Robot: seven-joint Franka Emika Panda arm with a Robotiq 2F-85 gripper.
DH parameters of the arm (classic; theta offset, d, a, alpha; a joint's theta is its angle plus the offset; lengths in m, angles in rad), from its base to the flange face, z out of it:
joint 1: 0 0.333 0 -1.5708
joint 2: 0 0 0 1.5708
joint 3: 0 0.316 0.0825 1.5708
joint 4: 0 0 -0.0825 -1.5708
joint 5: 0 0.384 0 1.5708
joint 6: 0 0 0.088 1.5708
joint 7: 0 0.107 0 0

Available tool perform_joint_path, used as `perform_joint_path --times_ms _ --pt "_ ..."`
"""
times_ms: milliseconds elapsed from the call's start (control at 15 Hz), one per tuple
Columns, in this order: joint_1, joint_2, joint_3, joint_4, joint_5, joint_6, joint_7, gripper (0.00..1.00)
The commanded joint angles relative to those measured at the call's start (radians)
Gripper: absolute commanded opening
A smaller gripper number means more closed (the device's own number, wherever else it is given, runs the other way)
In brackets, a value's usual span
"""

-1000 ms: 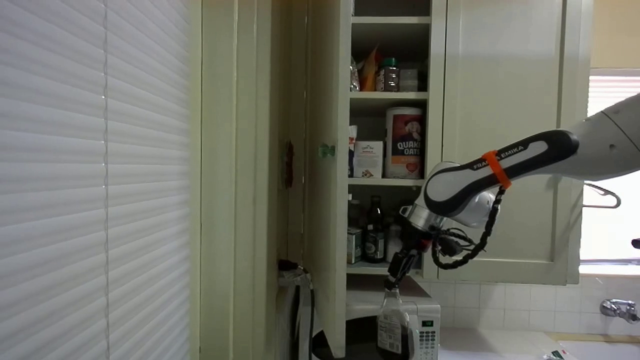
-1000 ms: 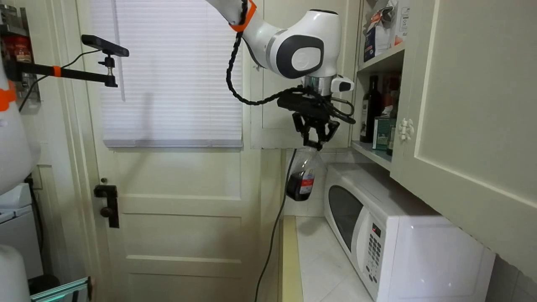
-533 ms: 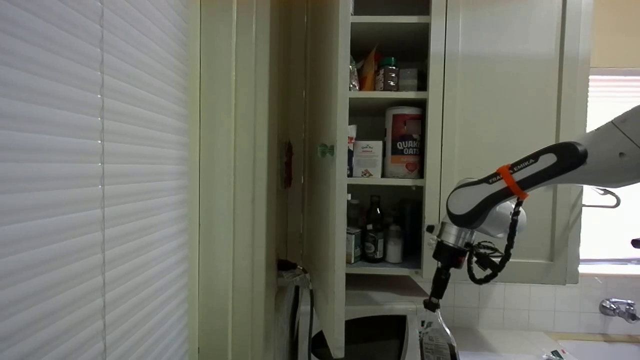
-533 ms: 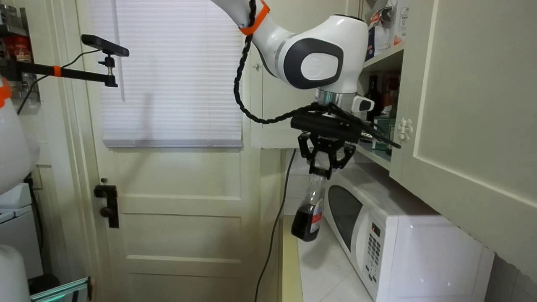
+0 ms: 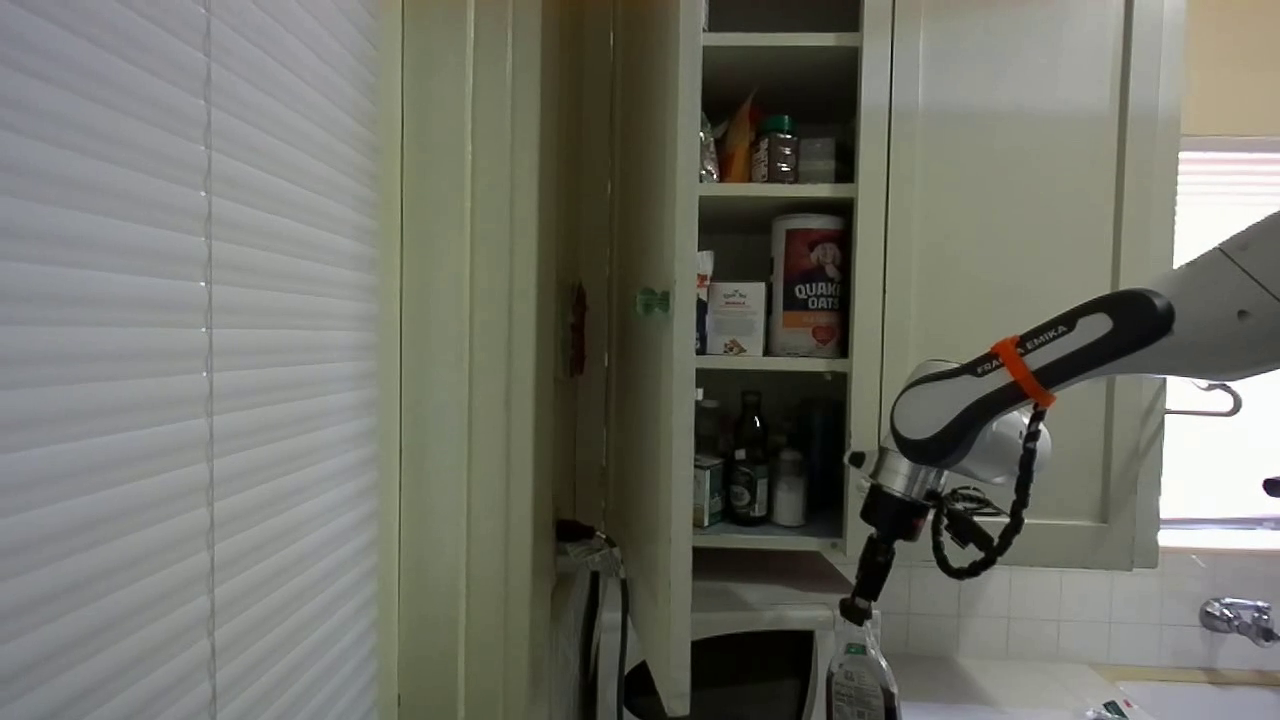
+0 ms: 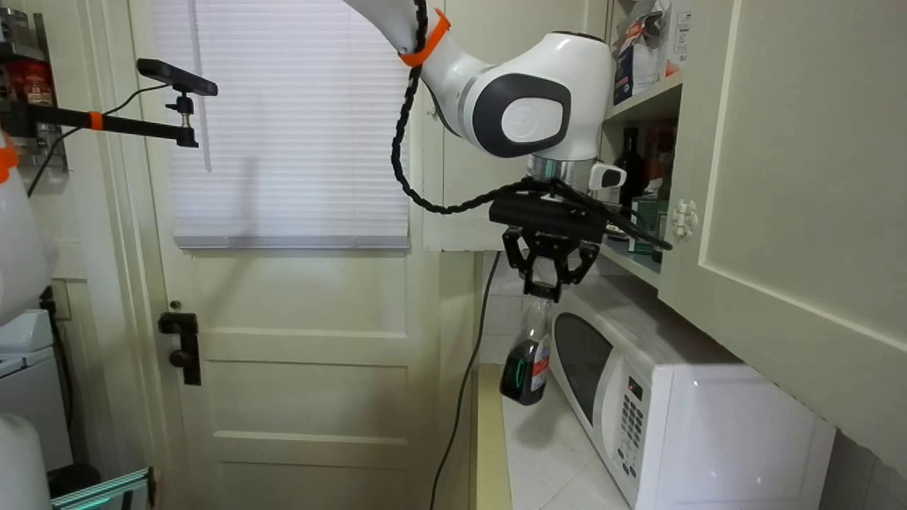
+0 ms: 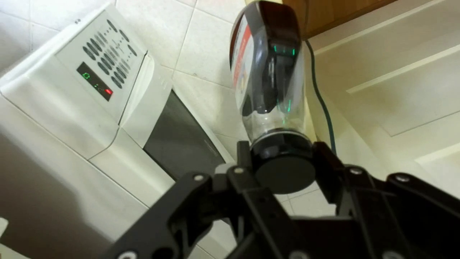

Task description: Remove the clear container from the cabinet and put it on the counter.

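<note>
The clear container is a see-through bottle with dark liquid and a label; it shows in both exterior views [image 5: 862, 685] [image 6: 528, 365] and in the wrist view [image 7: 269, 79]. My gripper [image 6: 542, 290] is shut on its black cap [image 7: 282, 145], one finger on each side. The bottle hangs tilted, base down, in the air above the counter [image 6: 545, 460], in front of the microwave. The cabinet [image 5: 775, 365] stands open above, its door [image 6: 801, 184] swung out. In an exterior view the bottle's base is cut off by the frame edge.
The white microwave [image 6: 730, 432] stands on the counter close beside the bottle. The counter's yellowish front edge [image 6: 491, 439] and a hanging dark cable [image 6: 464, 397] are near. Bottles and boxes, with an oats canister [image 5: 808, 290], stand on the cabinet shelves.
My gripper has carried the bottle down and away from the cabinet's open front, mostly in the first half second. Since then the arm has barely moved and the bottle has swung slightly.
</note>
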Motion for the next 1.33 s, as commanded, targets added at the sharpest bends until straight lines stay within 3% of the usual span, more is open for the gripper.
perform_joint_path --times_ms 0,200,467,800,867,1200,1267 --pt "0.035 -0.033 -0.046 -0.085 -0.041 0.125 -0.021 0.21" --pt "0.029 -0.032 -0.071 -0.132 -0.073 0.154 -0.046 0.21" --pt "0.015 -0.030 -0.108 -0.163 -0.043 0.105 -0.176 0.21" --pt "0.014 0.002 -0.138 -0.178 -0.068 0.125 -0.183 0.21" --pt "0.012 0.005 -0.143 -0.185 -0.068 0.125 -0.186 0.46" --pt "0.015 0.013 -0.139 -0.181 -0.068 0.125 -0.186 0.46" --pt "0.015 0.013 -0.139 -0.181 -0.068 0.125 -0.186 0.21"
